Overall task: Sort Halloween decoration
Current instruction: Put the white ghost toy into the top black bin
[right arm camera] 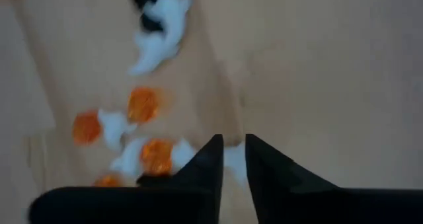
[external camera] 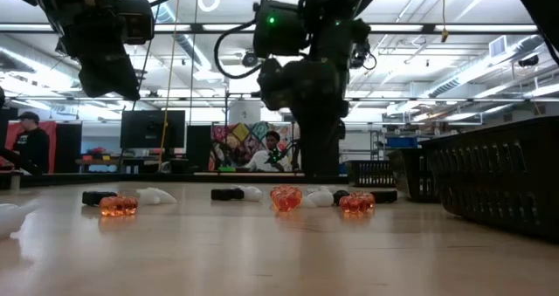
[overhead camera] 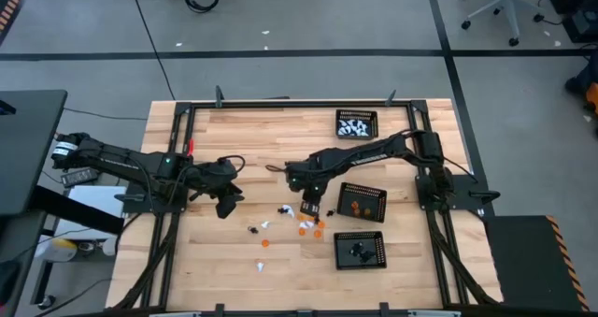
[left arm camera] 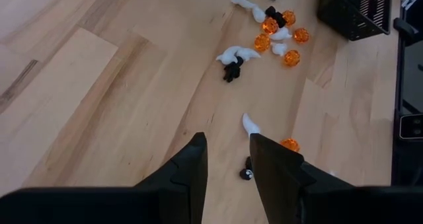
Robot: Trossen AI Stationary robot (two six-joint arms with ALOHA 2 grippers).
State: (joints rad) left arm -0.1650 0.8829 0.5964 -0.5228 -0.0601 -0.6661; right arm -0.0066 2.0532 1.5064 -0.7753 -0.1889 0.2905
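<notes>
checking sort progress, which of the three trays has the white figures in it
The far tray, at the table's back edge, holds the white figures. The middle tray holds orange ones, and the near tray holds black ones.

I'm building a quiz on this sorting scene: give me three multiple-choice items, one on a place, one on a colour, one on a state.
1. Where is the tray with white figures?
A. at the table's far edge, apart from the other two trays
B. under the left gripper
C. beside the table's near edge

2. What colour are the figures in the middle tray?
A. white
B. orange
C. green

3. What is the right gripper doing?
A. parked off the table
B. inside a tray
C. low over the loose pile, fingers slightly open above a white figure

Answers:
1 A: the high view shows it near the far rail, above the other two.
2 B: orange pieces show against its mesh.
3 C: the right wrist view shows white below the fingertips; nothing is held.
</notes>
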